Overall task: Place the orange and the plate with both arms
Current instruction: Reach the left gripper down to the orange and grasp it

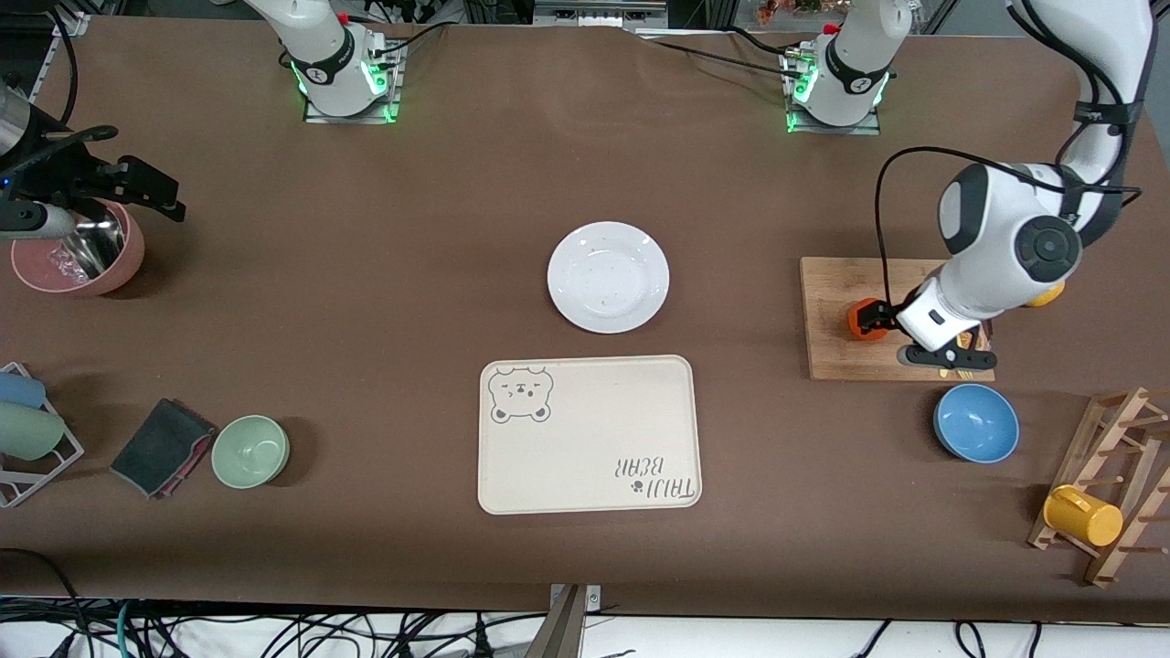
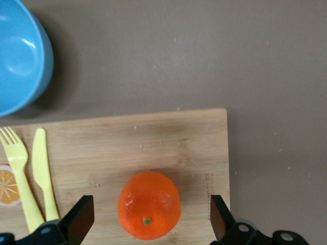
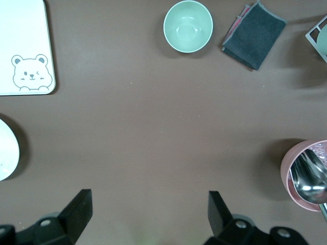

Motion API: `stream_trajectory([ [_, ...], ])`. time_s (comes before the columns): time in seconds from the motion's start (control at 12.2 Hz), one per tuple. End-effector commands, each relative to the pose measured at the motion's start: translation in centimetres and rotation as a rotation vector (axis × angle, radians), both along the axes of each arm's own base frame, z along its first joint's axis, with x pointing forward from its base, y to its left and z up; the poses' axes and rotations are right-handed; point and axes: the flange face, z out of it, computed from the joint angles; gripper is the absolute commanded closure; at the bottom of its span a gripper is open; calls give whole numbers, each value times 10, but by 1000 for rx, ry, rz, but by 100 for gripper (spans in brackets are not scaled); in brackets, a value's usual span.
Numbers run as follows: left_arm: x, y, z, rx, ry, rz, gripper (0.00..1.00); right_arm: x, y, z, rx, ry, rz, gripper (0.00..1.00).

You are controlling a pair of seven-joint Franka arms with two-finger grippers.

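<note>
Barely begun: orange [image 2: 148,212] lying unheld on board [image 2: 168,148] between spread fingers of left gripper [image 2: 148,224], plate [image 1: 608,276] untouched beside tray [image 1: 587,434], right gripper [image 3: 148,224] waiting open near pink bowl [image 1: 78,251].

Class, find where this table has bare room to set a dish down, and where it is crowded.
Bare cloth lies between the plate and pink bowl, and between tray and green bowl. It is crowded on the cutting board, where the open left hand straddles the orange.

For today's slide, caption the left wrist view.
Open left gripper straddles the orange on the wooden board.
</note>
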Motion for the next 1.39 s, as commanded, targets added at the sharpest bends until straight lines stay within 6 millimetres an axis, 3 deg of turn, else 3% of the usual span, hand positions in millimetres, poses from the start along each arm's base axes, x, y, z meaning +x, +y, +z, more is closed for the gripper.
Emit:
stream_trajectory([
  [0.0,-22,5,-11,15,-5,-16,0,-1,-3,5,11,-10,3,0],
  [0.57,-31,10,-73,12,107,-10,0,-1,-8,5,11,-10,-7,0],
  [0.82,-31,11,-82,33,118,-39,0,-1,-8,4,11,-9,-7,0],
  [0.9,-31,11,-83,42,118,-52,10,-1,-8,4,11,-9,-7,0],
  [1.06,-29,11,-80,70,109,-90,57,-1,-8,4,11,-9,-7,0],
  [1.14,-27,10,-76,74,99,-97,73,-1,-8,4,11,-9,-7,0],
  [1.31,-18,1,-52,70,55,-78,86,-1,-8,4,11,-9,-7,0],
])
